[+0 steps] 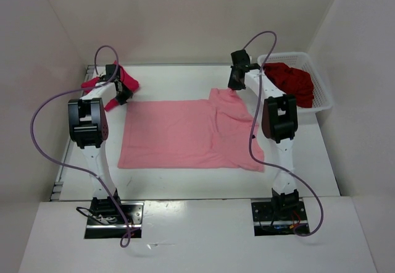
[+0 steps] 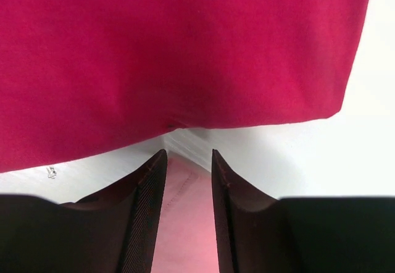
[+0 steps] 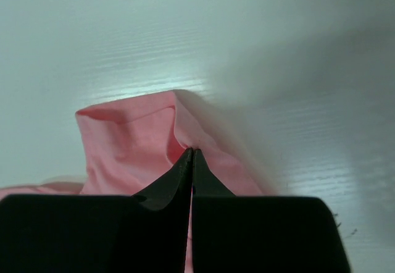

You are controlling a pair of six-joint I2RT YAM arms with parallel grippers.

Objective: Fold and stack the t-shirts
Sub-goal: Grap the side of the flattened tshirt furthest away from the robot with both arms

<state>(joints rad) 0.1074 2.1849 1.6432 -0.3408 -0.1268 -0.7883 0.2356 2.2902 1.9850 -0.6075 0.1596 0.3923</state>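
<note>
White worktop (image 1: 185, 183) holds a spread salmon shirt (image 1: 173, 134); right pincer (image 3: 192, 151) pinches its far-right corner, left pincer (image 2: 188, 155) hangs spread over its far-left corner.

Your left arm (image 1: 88, 125) reaches toward the far left. The left gripper (image 2: 189, 152) points forward, its fingers (image 2: 148, 186) parted with nothing between them. Your right arm (image 1: 279, 117) stretches forward, and the right gripper (image 3: 192, 151) is pressed closed, apparently nipping a fold of the salmon-pink t-shirt (image 3: 136, 143).
</note>
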